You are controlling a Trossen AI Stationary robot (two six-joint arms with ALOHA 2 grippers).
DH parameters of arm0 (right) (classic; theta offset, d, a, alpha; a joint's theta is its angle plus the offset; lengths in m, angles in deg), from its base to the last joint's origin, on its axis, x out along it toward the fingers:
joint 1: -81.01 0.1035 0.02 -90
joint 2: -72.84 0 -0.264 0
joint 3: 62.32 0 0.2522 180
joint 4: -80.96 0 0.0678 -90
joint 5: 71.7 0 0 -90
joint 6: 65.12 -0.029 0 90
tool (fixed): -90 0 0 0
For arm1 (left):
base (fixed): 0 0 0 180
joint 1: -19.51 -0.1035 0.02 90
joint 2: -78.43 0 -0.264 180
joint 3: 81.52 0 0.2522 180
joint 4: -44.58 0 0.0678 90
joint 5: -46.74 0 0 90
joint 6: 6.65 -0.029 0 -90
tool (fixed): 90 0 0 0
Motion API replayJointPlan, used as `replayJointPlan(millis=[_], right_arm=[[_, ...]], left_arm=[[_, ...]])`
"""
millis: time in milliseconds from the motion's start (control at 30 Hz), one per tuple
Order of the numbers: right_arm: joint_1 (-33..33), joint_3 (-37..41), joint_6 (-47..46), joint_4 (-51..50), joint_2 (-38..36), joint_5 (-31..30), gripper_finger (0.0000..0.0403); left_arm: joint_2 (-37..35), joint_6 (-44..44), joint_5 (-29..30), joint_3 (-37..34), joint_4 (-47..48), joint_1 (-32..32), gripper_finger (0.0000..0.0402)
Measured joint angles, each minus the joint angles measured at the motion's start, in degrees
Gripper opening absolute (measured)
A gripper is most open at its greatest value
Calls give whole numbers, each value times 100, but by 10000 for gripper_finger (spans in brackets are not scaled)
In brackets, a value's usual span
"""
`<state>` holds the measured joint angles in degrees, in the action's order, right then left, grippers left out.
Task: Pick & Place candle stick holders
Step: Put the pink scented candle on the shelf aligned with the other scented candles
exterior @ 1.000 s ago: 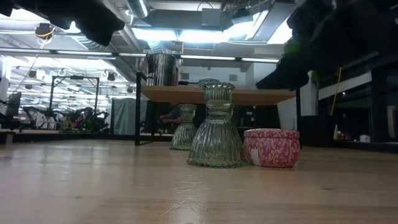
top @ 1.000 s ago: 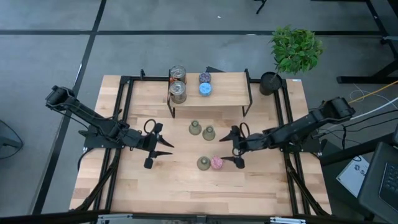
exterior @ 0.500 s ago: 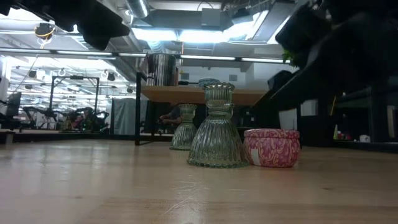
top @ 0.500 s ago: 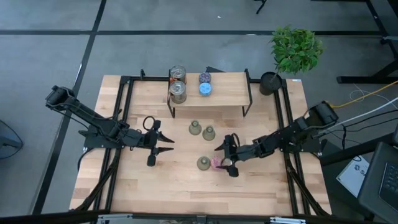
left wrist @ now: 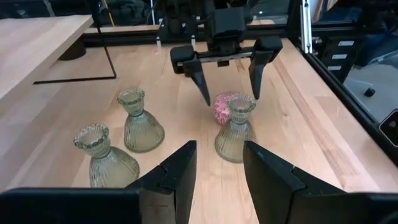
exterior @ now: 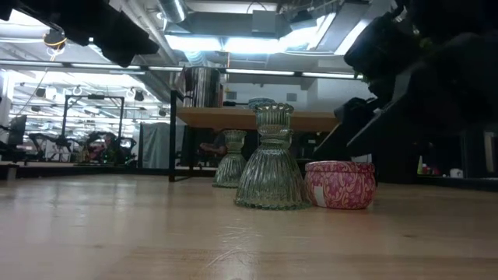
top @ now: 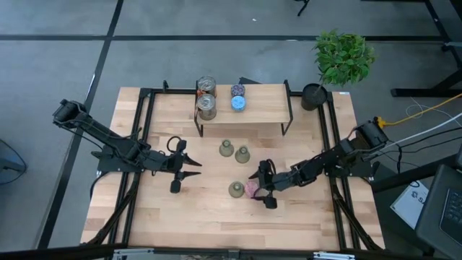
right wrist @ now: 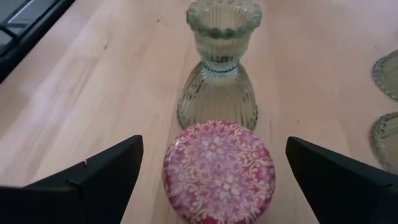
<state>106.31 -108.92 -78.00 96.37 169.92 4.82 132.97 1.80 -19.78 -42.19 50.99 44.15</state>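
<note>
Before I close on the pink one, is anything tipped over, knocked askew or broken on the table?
Nothing stands out. The three green glass holders stand upright, as does the pink tin, which sits close beside one of them. The right gripper is open around the tin; the left gripper waits, open.

Ribbed glossy glass green holder (right wrist: 218,78), patterned pink tin (right wrist: 219,170), matt pale wood table (right wrist: 99,93)

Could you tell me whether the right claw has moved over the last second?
Yes. In the high view the right claw has moved left, away from the table's right rail, and now stands open around the pink tin, which has stayed put.
</note>
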Motion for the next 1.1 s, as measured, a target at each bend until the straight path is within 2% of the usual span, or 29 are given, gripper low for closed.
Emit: replayJointPlan(millis=[1100], right_arm=[[127,-16,-68,-311,65,-153,398]], left_arm=[[0,192,2,0,36,0,127]])
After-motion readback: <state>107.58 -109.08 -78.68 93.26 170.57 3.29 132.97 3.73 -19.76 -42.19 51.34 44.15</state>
